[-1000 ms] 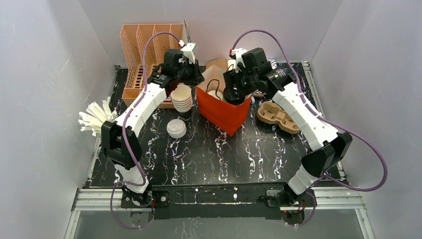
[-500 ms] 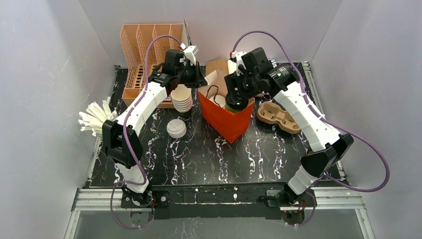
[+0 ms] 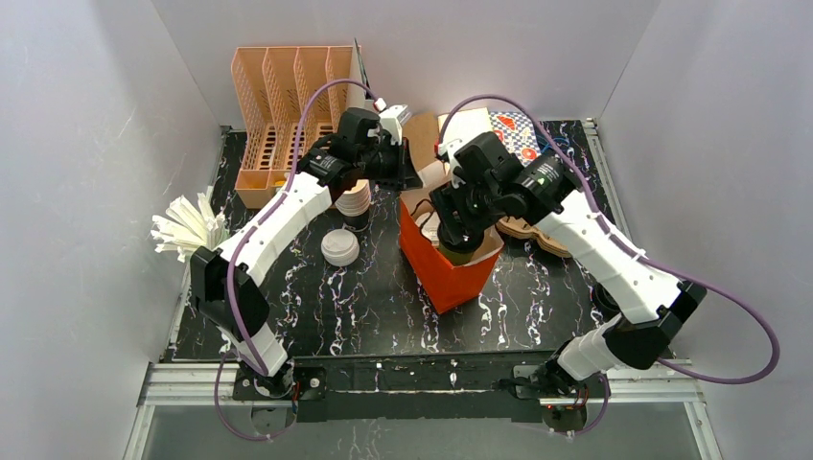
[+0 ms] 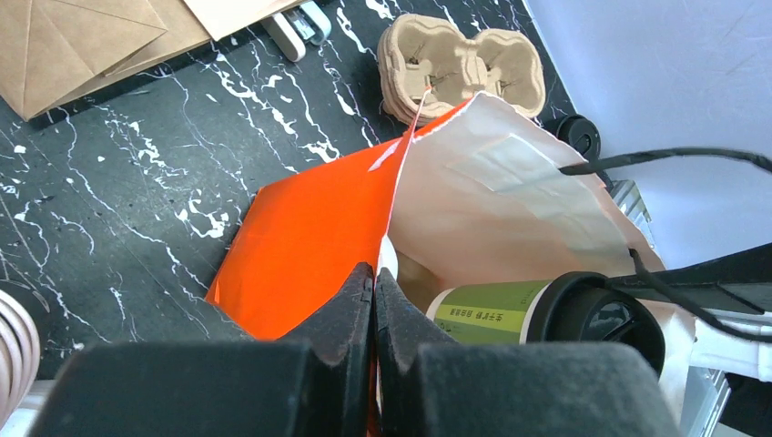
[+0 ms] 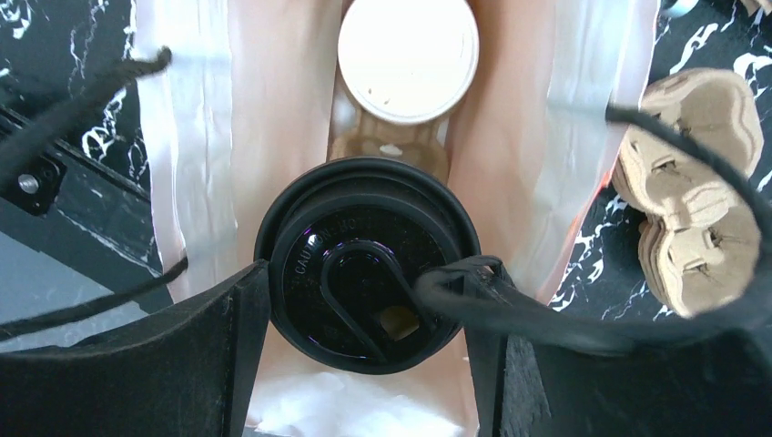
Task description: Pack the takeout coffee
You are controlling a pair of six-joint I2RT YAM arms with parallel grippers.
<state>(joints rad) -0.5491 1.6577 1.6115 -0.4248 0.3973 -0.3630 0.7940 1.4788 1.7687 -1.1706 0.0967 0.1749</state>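
An orange paper bag (image 3: 443, 276) stands mid-table with its mouth open. My left gripper (image 4: 374, 282) is shut on the bag's rim (image 4: 398, 196), seen from above at the bag's far-left corner (image 3: 412, 178). My right gripper (image 5: 364, 305) is shut on a takeout coffee, a green cup (image 4: 487, 309) with a black lid (image 5: 366, 264), held in the bag's mouth (image 3: 461, 251). Deeper inside sits a second coffee with a white lid (image 5: 408, 56) in a pulp carrier. One black bag handle (image 5: 546, 319) lies across my right finger.
A stack of lidless white cups (image 3: 353, 199) and a loose white lid (image 3: 339, 247) sit left of the bag. Pulp cup carriers (image 3: 529, 228) lie to its right. An orange rack (image 3: 288, 96), brown paper bags (image 3: 422, 129) and white sticks (image 3: 187, 225) line the back and left.
My left gripper closed on the bag's rim and moved right and nearer, and the bag shifted with it. My right gripper came nearer with the black-lidded cup, keeping it in the bag's mouth.
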